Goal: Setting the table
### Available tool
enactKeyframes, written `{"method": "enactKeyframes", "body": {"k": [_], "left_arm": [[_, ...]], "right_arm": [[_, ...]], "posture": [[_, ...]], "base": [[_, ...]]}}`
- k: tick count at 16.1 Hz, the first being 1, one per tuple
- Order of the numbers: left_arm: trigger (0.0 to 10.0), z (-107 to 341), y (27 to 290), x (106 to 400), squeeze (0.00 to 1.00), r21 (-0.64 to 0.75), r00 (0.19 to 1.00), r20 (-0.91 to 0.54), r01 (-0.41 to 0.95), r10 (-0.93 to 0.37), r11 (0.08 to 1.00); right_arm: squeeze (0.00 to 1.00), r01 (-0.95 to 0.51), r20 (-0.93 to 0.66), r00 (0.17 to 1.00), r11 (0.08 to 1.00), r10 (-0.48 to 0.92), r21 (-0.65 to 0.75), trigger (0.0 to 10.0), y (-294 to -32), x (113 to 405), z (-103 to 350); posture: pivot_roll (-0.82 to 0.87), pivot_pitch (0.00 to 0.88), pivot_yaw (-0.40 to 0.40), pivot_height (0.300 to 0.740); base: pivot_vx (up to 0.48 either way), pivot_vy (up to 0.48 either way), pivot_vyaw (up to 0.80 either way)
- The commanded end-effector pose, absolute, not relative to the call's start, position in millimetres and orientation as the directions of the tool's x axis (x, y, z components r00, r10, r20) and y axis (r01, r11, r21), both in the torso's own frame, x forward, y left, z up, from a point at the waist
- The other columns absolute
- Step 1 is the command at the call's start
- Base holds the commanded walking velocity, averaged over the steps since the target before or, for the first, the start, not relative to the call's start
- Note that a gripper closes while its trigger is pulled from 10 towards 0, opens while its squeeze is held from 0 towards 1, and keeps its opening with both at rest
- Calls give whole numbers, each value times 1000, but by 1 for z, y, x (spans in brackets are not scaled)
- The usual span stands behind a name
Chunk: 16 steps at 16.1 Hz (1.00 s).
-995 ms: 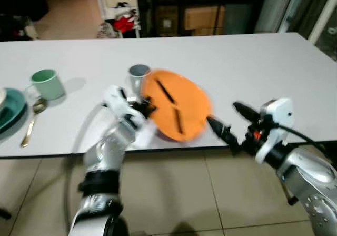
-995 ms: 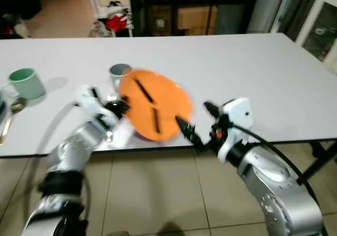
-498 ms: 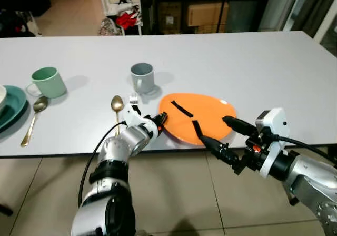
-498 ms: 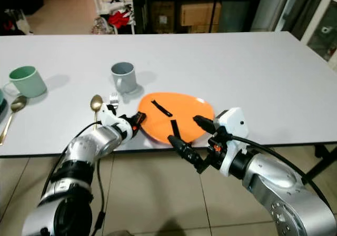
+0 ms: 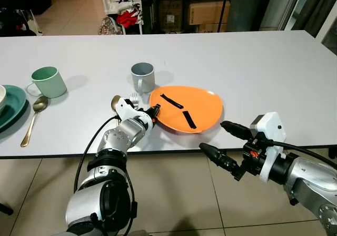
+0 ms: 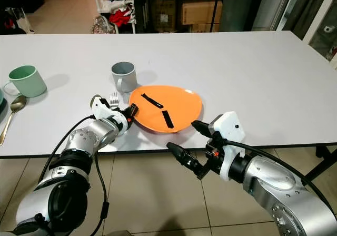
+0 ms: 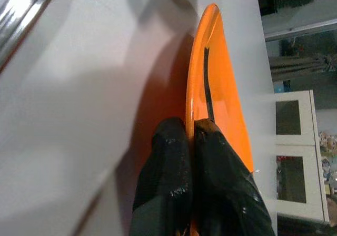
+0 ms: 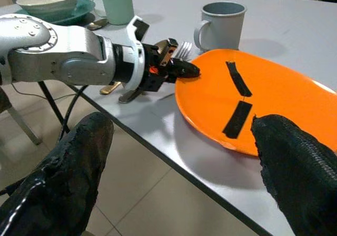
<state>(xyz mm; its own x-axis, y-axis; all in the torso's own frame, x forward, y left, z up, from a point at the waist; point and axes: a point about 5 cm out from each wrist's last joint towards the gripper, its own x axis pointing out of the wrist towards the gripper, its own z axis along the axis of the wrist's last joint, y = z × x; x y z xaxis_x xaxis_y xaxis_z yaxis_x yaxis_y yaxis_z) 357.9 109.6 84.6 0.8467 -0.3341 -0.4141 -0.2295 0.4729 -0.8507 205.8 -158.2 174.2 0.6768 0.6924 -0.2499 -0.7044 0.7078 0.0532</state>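
An orange plate [image 5: 187,108] with two black strips on it is held just above the white table [image 5: 253,67], near the front edge. My left gripper [image 5: 154,112] is shut on the plate's left rim; in the left wrist view its black fingers [image 7: 174,162] pinch the orange rim [image 7: 202,88]. My right gripper [image 5: 211,135] hangs open just off the table's front edge, right of the plate and apart from it. In the right wrist view its fingers [image 8: 79,162] spread wide in front of the plate [image 8: 274,104].
A grey mug [image 5: 142,77] stands just behind the plate. A fork [image 5: 134,97] and a gold spoon [image 5: 115,103] lie beside my left wrist. Far left are a green mug [image 5: 47,81], another spoon [image 5: 32,117] and a teal plate [image 5: 9,109].
The plate has come down from a steep tilt to nearly level just above the table and moved further in. My right gripper has drawn back from its edge.
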Motion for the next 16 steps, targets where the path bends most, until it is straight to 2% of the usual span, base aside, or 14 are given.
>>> {"method": "enactKeyframes", "body": {"k": [1,2,4,6,10,14,15,16], "left_arm": [[10000,72,106,351,549,-786,792,-498,-239,-355,570],[10000,71,104,350,1000,-775,784,-502,-221,-364,592],[10000,68,96,346,1000,-760,744,-523,-187,-416,622],[10000,68,97,346,1000,-746,743,-527,-172,-412,643],[10000,80,112,353,1000,-693,779,-494,-84,-386,716],[10000,95,126,349,1000,-625,777,-483,15,-403,780],[10000,107,133,342,282,-605,775,-484,39,-406,795],[10000,112,136,338,0,-603,777,-486,33,-400,797]], "right_arm": [[0,-700,-264,679,713,685,47,10000,-159,206,173],[0,-700,-265,679,712,685,46,10000,-159,206,173],[0,-698,-269,682,715,680,38,10000,-160,206,173],[0,-696,-270,685,718,676,33,10000,-160,207,173],[0,-701,-265,680,712,684,38,10000,-160,207,173],[0,-692,-271,682,719,679,63,10000,-162,206,173],[0,-684,-270,689,727,673,66,10000,-163,206,172],[0,-682,-267,691,728,672,66,10000,-163,205,172]], "posture": [[-4,0,62,740],[-4,0,62,740],[-3,0,63,740],[-2,0,64,740],[6,0,65,740],[15,0,65,740],[22,0,67,740],[21,0,70,740]], "base": [[0,0,0],[0,0,0],[0,0,0],[0,0,0],[0,0,0],[0,0,0],[0,0,0],[0,0,0]]}}
